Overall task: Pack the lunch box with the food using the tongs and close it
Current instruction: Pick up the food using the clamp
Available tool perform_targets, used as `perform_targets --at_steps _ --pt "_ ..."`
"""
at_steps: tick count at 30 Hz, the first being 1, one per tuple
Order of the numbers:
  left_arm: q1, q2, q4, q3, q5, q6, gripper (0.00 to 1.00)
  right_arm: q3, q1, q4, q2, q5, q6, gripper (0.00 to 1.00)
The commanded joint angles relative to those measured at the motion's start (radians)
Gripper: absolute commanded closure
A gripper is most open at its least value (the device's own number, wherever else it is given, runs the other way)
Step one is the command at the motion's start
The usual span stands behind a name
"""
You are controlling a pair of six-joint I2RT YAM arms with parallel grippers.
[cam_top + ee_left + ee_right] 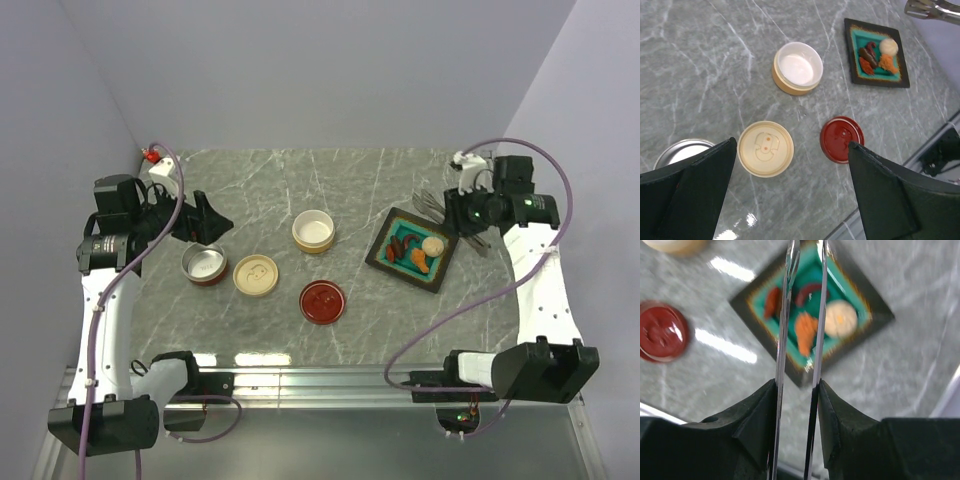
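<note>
Grey marbled counter (300,180), two arms at the near edge.

Right end effector (797,390): clamped on the long thin silver metal tongs (783,330). Each black finger (757,415) presses on the outside of one tong arm. The two arms run nearly parallel with a narrow gap between them. The wrist view is blurred and the tong tips run out of its top edge, so contact with anything cannot be told.

Food (415,250): small orange, brown and round tan pieces, all lying on the dark square tray with teal inside (380,236). The tray sits near the counter's right edge, turned diagonally. In the right wrist view the tong arms cross above the tray, one to each side of the orange piece.

Left end effector (792,146): spread wide, holding nothing, raised over the counter's left side.

Lunch box parts, all uncovered and apart from one another:
- Cream round container with white inside (314,230), at the counter's middle.
- Metal-lined round container (204,264), near the left edge.
- Cream round lid (256,275), flat, just beside the metal-lined one.
- Red round lid (323,301), flat, toward the near edge.
</note>
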Motion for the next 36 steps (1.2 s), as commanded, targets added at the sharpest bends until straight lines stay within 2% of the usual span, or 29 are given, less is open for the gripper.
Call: perform_targets --at_steps 1,6,11,15,19,20,22,25,26,28,32,36 --pt "-0.003 0.013 -0.035 0.039 0.088 0.038 0.01 -0.028 -0.106 -0.128 -0.034 -0.071 -0.146 0.56" --pt "-0.003 0.009 -0.021 0.024 0.105 0.03 0.01 -0.036 -0.236 -0.217 -0.01 -0.139 -0.227 0.57" --pt "-0.004 -0.014 0.038 -0.02 0.161 0.076 0.01 -0.005 -0.233 -0.313 0.015 -0.33 -0.249 0.58" --pt "-0.039 -0.102 0.191 -0.14 0.209 0.158 0.01 0.003 -0.155 -0.346 0.035 -0.453 -0.224 0.6" --pt "-0.116 -0.197 0.331 -0.215 0.226 0.352 0.01 -0.043 0.025 -0.227 0.01 -0.51 -0.102 0.6" --pt "-0.175 -0.197 0.335 -0.215 0.215 0.391 0.01 -0.053 0.105 -0.196 0.006 -0.519 -0.039 0.6" --pt "-0.24 -0.171 0.298 -0.188 0.165 0.505 0.01 -0.071 0.18 -0.102 0.001 -0.549 0.024 0.59" --pt "-0.389 -0.134 0.269 -0.152 0.073 0.601 0.03 -0.083 0.305 0.006 0.018 -0.573 0.127 0.59" --pt "-0.476 -0.131 0.282 -0.154 0.034 0.612 0.03 -0.086 0.334 0.034 0.024 -0.588 0.17 0.59" --pt "-0.568 -0.133 0.357 -0.181 -0.114 0.629 0.04 -0.08 0.403 0.086 0.049 -0.599 0.193 0.59" --pt "-0.822 -0.103 0.42 -0.209 -0.338 0.653 0.04 -0.048 0.483 0.117 0.099 -0.616 0.228 0.59" --pt "-0.94 -0.053 0.453 -0.185 -0.444 0.649 0.05 -0.025 0.543 0.105 0.122 -0.602 0.219 0.59"
